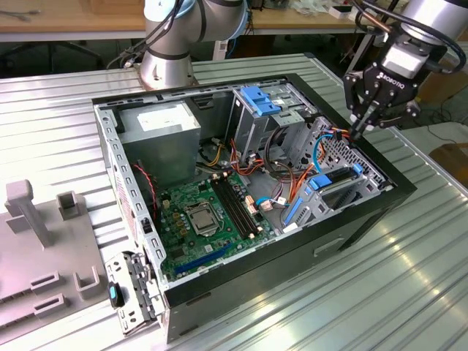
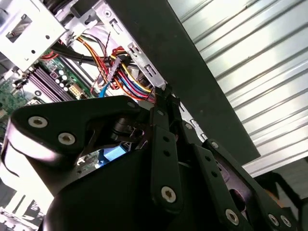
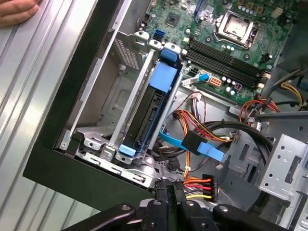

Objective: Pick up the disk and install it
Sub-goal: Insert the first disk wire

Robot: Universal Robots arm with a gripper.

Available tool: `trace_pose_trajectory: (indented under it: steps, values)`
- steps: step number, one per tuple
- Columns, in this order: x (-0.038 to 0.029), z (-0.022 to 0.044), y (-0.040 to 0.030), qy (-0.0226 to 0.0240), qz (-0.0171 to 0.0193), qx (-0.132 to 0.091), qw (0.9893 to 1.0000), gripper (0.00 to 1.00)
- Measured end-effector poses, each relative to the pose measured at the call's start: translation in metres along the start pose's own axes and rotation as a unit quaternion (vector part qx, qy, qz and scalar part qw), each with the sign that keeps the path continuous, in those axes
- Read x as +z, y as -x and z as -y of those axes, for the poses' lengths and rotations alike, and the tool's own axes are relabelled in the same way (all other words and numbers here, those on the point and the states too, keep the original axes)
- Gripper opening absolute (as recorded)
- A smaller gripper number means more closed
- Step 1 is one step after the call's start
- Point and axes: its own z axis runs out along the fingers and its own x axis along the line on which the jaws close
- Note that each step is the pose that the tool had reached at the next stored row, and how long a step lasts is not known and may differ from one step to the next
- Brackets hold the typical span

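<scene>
**Disk seated in its bay, gripper closed on a cable connector above it**

Exterior view: An open computer case (image 1: 292,241) lies on a ribbed metal table (image 1: 329,307). The gripper (image 1: 360,130) hangs over the case corner at the exterior view's right. Its fingers are drawn together to a point with a black cable connector between them. The disk (image 1: 336,181) stands on edge in a metal bay just below the fingertips, its blue rails showing at both ends. It is apart from the gripper. A green circuit board (image 1: 197,219) covers the case floor. A grey power box (image 1: 157,135) sits at the far corner, on the exterior view's left. A blue bracket (image 1: 259,99) tops the drive cage at the back. Grey plastic fixtures (image 1: 29,212) stand on the table at the exterior view's left.

Second wrist view: The gripper (image 2: 161,96) has its black fingers pressed together, holding the connector. The tip is close to a bundle of coloured cables (image 2: 120,72) beside the black case wall (image 2: 192,82).

First wrist view: The disk (image 3: 147,118) is slotted into its bay against the case wall, dark face between the blue rails. The gripper (image 3: 169,190) is closed and clear of the disk. Orange and blue cables (image 3: 202,132) lie beside the bay. A person's hand (image 3: 14,12) rests on the table outside the case.
</scene>
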Motion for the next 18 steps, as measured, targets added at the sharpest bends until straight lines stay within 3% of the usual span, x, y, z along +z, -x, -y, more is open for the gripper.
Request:
trace_pose_trajectory:
  steps: [5, 9, 18]
  values:
    - [0.0000, 0.0000, 0.0000, 0.0010, 0.0016, 0.031, 0.9995, 0.16]
    - [0.0000, 0.0000, 0.0000, 0.0015, 0.0028, 0.057, 0.9984, 0.16]
    - [0.0003, 0.0000, -0.0001, 0.0046, 0.0062, 0.113, 0.9935, 0.16]
